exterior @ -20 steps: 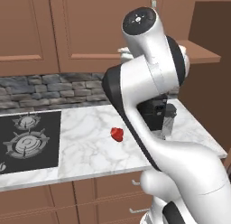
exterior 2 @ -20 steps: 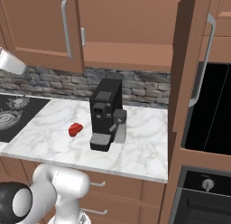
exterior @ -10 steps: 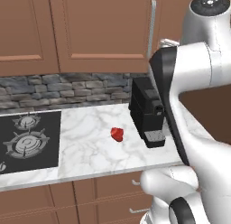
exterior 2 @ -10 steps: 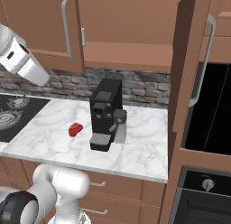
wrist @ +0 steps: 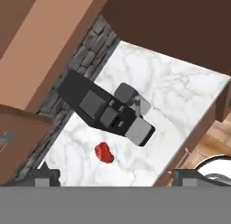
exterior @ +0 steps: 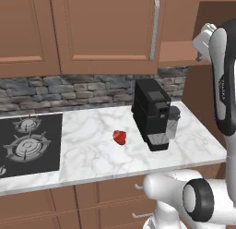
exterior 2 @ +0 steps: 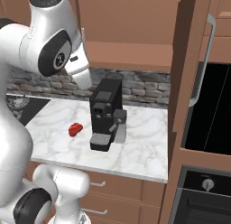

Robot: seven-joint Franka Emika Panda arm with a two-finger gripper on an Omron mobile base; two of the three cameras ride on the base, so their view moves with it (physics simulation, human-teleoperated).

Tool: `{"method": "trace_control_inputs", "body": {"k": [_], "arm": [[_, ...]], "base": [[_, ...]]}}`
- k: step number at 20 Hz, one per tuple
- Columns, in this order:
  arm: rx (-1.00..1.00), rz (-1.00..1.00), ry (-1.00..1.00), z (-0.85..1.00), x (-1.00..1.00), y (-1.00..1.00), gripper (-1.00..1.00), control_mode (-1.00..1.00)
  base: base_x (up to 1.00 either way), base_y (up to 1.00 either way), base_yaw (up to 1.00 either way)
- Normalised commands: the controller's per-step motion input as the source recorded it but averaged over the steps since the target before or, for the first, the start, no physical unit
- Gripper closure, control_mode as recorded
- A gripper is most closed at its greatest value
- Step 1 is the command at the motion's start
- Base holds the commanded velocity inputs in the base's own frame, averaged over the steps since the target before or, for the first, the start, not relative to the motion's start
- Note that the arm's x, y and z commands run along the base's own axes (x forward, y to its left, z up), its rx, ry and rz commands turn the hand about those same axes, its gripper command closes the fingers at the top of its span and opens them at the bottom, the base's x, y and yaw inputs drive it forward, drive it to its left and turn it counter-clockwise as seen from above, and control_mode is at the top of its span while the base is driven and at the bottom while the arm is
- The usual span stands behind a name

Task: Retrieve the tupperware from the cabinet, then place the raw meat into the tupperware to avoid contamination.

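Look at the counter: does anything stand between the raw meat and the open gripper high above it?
Nothing visible does. The raw meat lies alone on the marble counter, beside the coffee machine but apart from it, and the gripper looks down at a slant.

Simulated home kitchen, marble counter (exterior: 92, 149), gas hob (exterior: 27, 142), coffee machine (exterior: 151, 113), wooden cabinet (exterior: 103, 32), built-in oven (exterior 2: 207, 114).
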Motion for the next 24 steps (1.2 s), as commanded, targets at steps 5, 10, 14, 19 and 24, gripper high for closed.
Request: {"method": "trace_control_inputs", "body": {"k": [5, 10, 14, 19, 24], "arm": [[0.29, 0.05, 0.04, -0.02, 1.0, -0.32, -1.0, -1.0], [0.17, 0.14, -0.02, -0.13, 0.94, -0.17, -1.0, -1.0], [0.12, 0.22, -0.09, -0.06, 0.84, -0.17, -1.0, -1.0], [0.09, 0.23, -0.1, -0.12, 0.85, -0.01, -1.0, -1.0], [0.08, 0.15, -0.07, 0.02, 0.72, 0.1, -1.0, -1.0]], "base": [[0.0, 0.0, 0.0], [0.0, 0.0, 0.0], [0.0, 0.0, 0.0], [0.0, 0.0, 0.0], [0.0, 0.0, 0.0]]}}
